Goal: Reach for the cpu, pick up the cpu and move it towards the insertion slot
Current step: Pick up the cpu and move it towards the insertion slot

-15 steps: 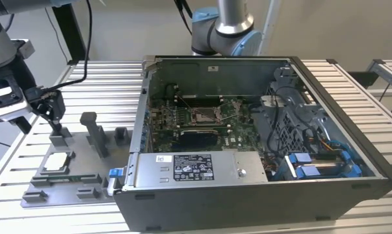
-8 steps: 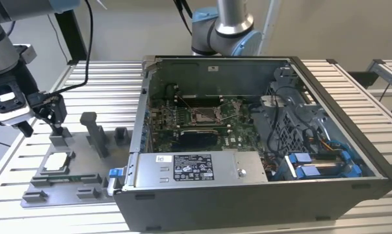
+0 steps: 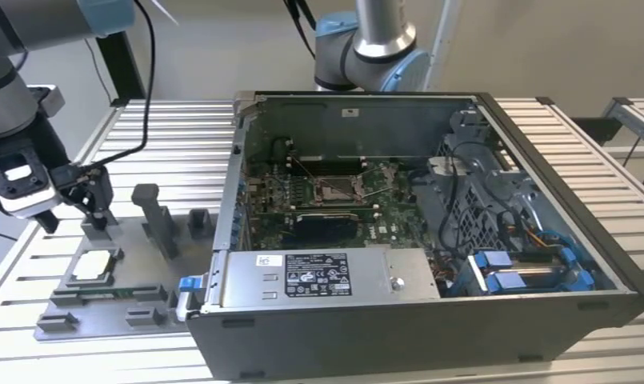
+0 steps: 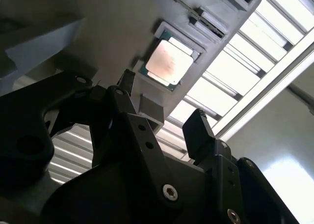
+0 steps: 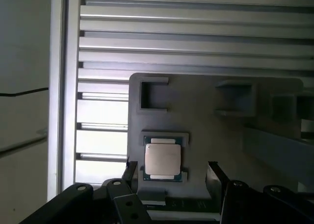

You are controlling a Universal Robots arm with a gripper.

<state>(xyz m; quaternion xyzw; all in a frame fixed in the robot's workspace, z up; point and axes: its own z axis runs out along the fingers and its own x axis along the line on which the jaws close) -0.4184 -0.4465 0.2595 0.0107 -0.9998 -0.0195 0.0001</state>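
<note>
A slatted metal surface carries a grey fixture plate and an open computer case; plate and case seem to touch.

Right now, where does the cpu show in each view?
Exterior view: cpu on the grey fixture plate, at the exterior view's left.
First wrist view: cpu in the plate's recess, between the fingers of the open end effector.
Second wrist view: cpu in the same recess.
Shared landmark: the grey fixture plate.
</note>
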